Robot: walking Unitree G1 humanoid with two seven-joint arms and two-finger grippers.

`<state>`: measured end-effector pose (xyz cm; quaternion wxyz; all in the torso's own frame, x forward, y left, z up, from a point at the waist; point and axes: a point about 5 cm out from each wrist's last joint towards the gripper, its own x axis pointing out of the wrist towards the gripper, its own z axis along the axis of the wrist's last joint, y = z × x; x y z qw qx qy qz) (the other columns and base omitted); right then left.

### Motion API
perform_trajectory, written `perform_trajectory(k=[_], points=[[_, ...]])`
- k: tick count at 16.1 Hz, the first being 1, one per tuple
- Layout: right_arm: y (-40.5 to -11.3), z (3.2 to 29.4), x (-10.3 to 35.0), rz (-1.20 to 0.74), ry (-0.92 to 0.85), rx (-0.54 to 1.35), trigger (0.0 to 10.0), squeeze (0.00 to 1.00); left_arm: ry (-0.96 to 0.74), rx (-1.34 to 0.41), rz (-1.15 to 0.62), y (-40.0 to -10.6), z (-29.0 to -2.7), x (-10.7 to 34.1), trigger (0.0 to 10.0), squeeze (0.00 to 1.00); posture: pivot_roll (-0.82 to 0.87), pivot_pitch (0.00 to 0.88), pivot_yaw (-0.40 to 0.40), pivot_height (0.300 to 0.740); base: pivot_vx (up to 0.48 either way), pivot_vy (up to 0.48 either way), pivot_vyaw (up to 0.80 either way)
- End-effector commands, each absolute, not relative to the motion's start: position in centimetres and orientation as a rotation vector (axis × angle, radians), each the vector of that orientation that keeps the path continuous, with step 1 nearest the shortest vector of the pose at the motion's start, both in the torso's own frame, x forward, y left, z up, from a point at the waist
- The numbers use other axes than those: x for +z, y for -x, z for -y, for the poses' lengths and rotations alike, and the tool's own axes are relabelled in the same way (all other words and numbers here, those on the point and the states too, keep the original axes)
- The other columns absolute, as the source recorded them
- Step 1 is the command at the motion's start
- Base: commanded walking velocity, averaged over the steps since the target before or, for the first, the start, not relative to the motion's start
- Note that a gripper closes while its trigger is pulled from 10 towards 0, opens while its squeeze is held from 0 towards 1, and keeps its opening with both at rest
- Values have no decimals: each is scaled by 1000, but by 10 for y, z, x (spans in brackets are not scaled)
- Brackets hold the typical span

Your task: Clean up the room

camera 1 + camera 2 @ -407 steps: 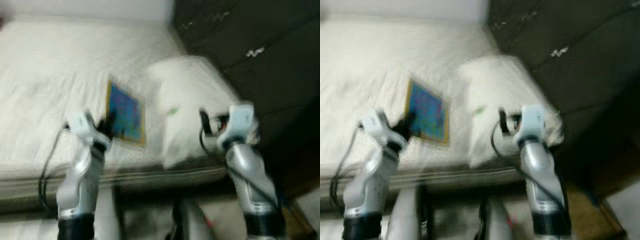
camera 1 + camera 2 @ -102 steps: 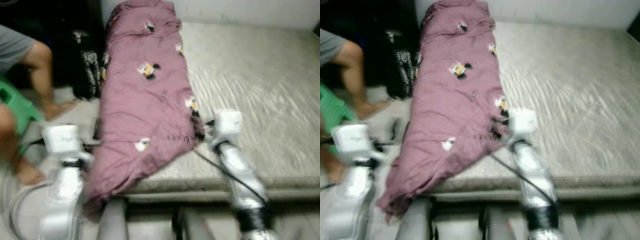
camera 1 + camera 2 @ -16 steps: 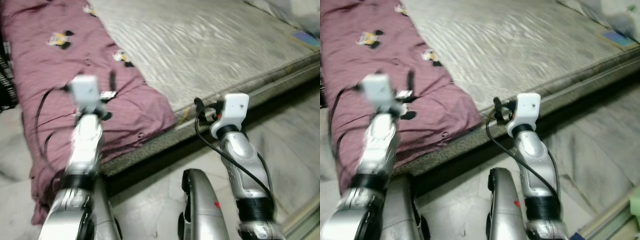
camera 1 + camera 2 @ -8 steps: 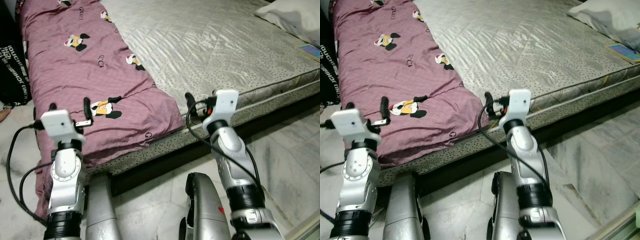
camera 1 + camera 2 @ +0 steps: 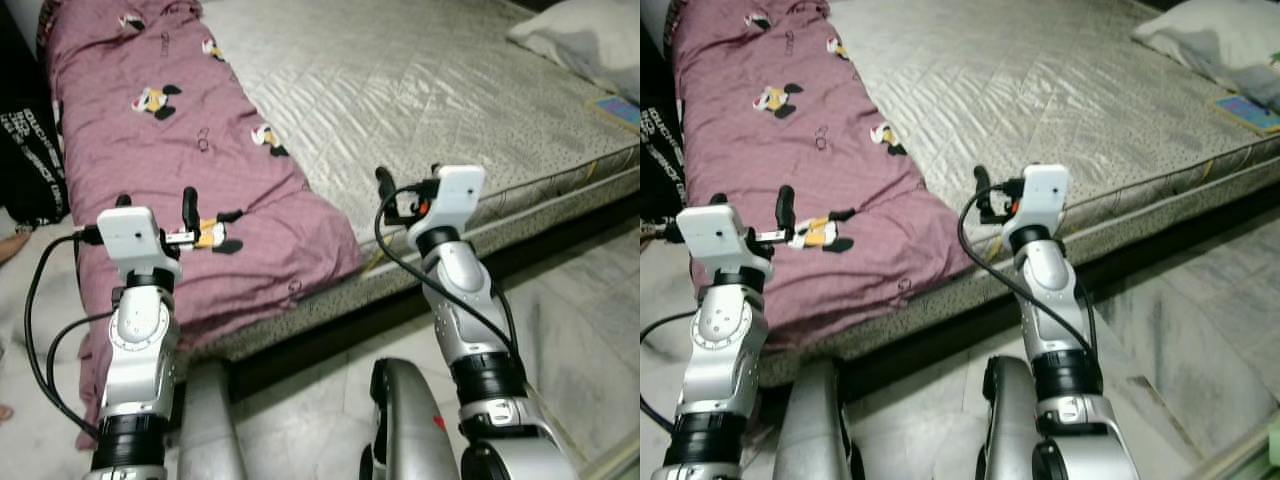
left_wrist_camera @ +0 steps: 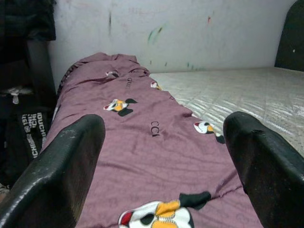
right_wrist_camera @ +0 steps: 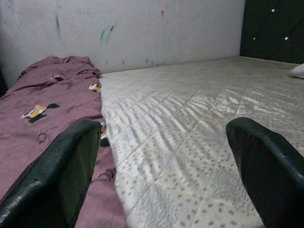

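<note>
Your left gripper [image 5: 152, 209] gapes wide over the quilt [image 5: 180, 130]; the right gripper [image 5: 992, 190] too (both hold nothing), above the mattress [image 5: 1040, 90].

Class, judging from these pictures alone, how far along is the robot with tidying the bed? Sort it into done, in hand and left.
Done: nothing visibly finished. The purple blanket lies rumpled along the mattress edge, drooping off its corner.

In hand: the left tool hovers open over the blanket; the right tool is open above the mattress edge. Neither grips anything.

Left: grasping and straightening the blanket. A small blue item sits beside the pillow.
</note>
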<state>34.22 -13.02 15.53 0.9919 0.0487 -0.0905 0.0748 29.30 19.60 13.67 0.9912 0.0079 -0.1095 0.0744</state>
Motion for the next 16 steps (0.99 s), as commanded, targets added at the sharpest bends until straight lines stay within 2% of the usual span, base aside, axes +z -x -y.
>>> perform_trajectory(k=[1, 12, 16], points=[[-345, 128, 161, 202, -95, 152, 10000, 0, -24, 134, 224, -294, -194, 140, 10000, 0, -22, 0, -9, 605, 0, 0, 0], [-338, 128, 154, 195, -93, 161, 10000, 0, -21, 115, 112, -288, -187, 121, 10000, 0, -32, 0, -10, 735, 0, 0, 0], [-339, 130, 152, 186, -89, 153, 10000, 0, -31, 85, 107, -289, -183, 122, 10000, 0, -32, 0, -10, 740, 0, 0, 0]])
